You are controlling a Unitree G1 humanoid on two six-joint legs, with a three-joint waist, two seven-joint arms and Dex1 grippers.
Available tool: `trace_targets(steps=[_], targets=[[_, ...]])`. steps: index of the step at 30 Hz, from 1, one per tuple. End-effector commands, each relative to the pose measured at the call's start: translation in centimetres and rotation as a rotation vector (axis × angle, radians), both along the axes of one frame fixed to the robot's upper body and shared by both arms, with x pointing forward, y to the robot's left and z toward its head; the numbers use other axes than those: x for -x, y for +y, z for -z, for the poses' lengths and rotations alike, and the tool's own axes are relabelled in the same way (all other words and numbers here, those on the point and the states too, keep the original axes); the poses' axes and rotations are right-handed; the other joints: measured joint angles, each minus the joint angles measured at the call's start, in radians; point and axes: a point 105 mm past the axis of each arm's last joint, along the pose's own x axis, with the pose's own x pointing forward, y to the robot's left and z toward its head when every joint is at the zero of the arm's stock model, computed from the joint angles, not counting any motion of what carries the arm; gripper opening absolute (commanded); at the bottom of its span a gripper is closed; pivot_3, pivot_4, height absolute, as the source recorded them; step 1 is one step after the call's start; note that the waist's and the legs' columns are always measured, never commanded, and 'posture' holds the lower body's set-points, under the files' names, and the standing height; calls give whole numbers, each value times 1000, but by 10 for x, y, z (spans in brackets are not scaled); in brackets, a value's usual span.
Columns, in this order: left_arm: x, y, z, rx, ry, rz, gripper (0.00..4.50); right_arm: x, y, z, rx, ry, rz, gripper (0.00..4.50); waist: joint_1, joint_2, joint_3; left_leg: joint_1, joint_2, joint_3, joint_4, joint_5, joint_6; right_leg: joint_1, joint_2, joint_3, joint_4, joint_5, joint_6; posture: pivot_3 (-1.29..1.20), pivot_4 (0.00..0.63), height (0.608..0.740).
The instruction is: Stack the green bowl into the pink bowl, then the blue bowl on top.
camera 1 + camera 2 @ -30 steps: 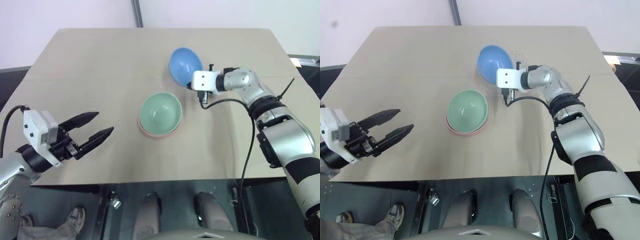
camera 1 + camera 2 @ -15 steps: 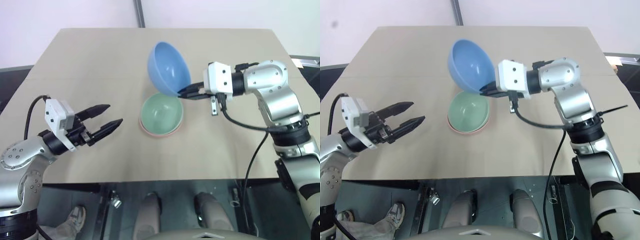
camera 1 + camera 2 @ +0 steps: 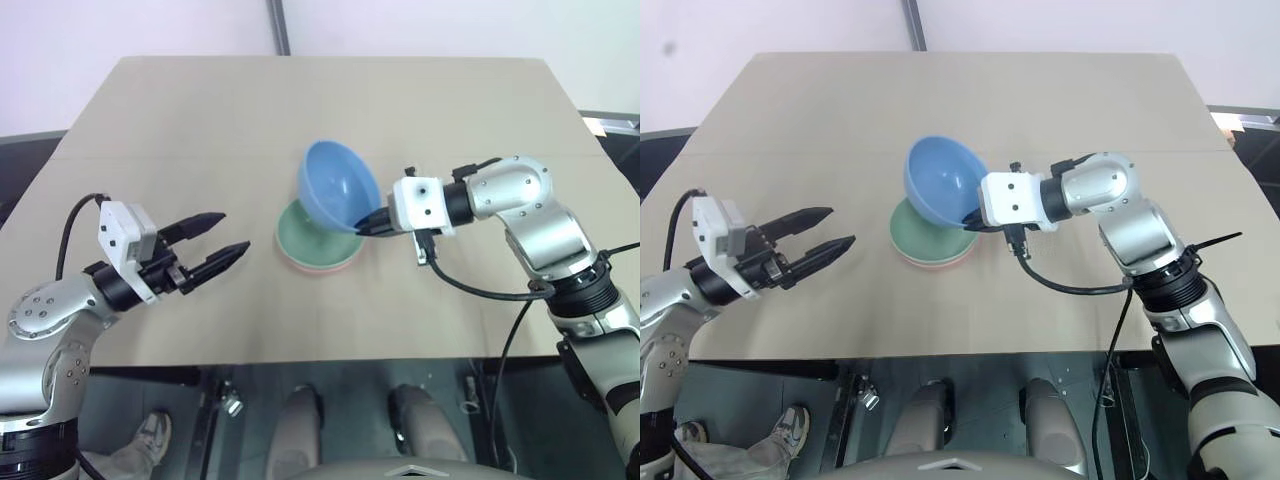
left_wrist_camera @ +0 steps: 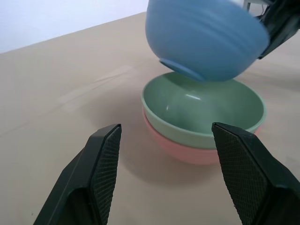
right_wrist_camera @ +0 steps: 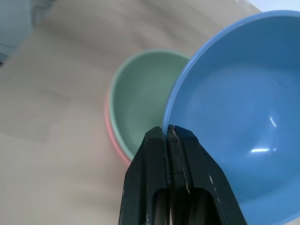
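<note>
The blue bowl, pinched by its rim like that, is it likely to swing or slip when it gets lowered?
The blue bowl hangs tilted from the right tool, shut on one spot of its thin rim, so it could pivot. It looks like smooth plastic, probably light but slippery. Released above the green bowl, it would likely rock before nesting.

Round sky-blue plastic bowl [image 3: 337, 183]: smooth, semi-gloss, small highlights on inner wall. Round pale mint-green plastic bowl [image 4: 202, 110]: smooth, plain, faint sheen inside. Round salmon-pink plastic bowl [image 4: 183, 152]: smooth, satin outer wall. Beige rectangular table [image 3: 200, 120]: matt, light wood-look top, faint grain, no glare. Left end effector [image 3: 214, 250]: black plastic fingers, inner pads [image 4: 105, 161] finely textured, matt; white plastic housing behind. Right end effector [image 3: 368, 221]: black fingers, smooth, slightly glossy; white plastic housing; silver metal-look arm shells, satin finish. Black cables: smooth rubbery jacket.
</note>
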Motion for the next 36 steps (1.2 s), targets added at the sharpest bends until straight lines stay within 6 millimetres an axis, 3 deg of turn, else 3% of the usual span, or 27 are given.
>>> trace_targets(steps=[1,4,6,8,12,17,18,20,21,22,24,26,28,36], targets=[[5,1,-13,-22,-66,-11,3255,15,6,-13,31,-65,-89,116,0,0,0,0,0,0,0,0,0,0,0,0,0,0,0,0,150,740],[7,2,-13,-21,-67,-18,3255,20,8,-10,60,-59,-118,116,0,0,0,0,0,0,0,0,0,0,0,0,0,0,0,0,150,740],[7,1,-12,-17,-66,-17,3255,21,12,-11,51,-53,-129,601,0,0,0,0,0,0,0,0,0,0,0,0,0,0,0,0,150,740],[7,-1,-11,-15,-65,-17,3255,17,15,-14,24,-88,-114,1290,0,0,0,0,0,0,0,0,0,0,0,0,0,0,0,0,150,740],[6,-2,-10,-7,-64,-18,3255,4,17,-25,-46,-160,-46,3227,-1,0,0,0,0,0,0,0,0,0,0,0,1,0,0,0,150,740],[4,-4,-11,6,-70,-25,3255,6,5,-43,-191,-66,34,3227,8,0,0,0,0,0,0,0,0,0,0,0,0,0,0,0,150,740],[6,-5,-10,19,-56,-7,3507,9,0,-44,-207,-17,46,3265,11,0,0,0,0,0,0,0,0,0,0,0,0,0,0,0,150,740],[11,-9,-10,21,-36,28,4190,11,-14,-46,-256,73,108,3823,16,0,0,0,0,0,0,0,0,0,0,0,0,0,0,0,150,740],[13,-9,-9,17,-34,31,4500,12,-26,-41,-256,93,149,4146,17,-1,0,0,0,0,0,0,0,0,0,0,0,0,0,0,150,740],[12,-8,-10,9,-40,19,4500,12,-36,-37,-257,103,195,4462,23,-1,-1,0,0,0,0,0,0,1,0,0,-1,0,0,0,150,740],[7,-2,-10,-20,-59,-46,4500,3,-60,-34,-323,63,362,4462,27,-2,-1,-1,0,-1,0,0,0,1,-1,-1,-3,0,0,0,150,740],[3,3,-14,-74,-85,-104,4500,13,-98,-11,-273,131,510,4462,31,-2,-1,-1,0,-1,0,0,0,1,-1,-1,-3,0,0,0,150,740],[5,5,-17,-67,-101,-112,4500,23,-120,1,-234,164,595,4462,31,-1,-1,-1,-1,0,0,0,0,1,-1,-1,-3,0,0,0,150,740],[22,19,-23,-52,18,-31,4500,51,-153,18,-225,297,680,4462,13,-2,-1,1,1,1,1,0,0,1,1,1,-1,-1,2,0,150,740]])
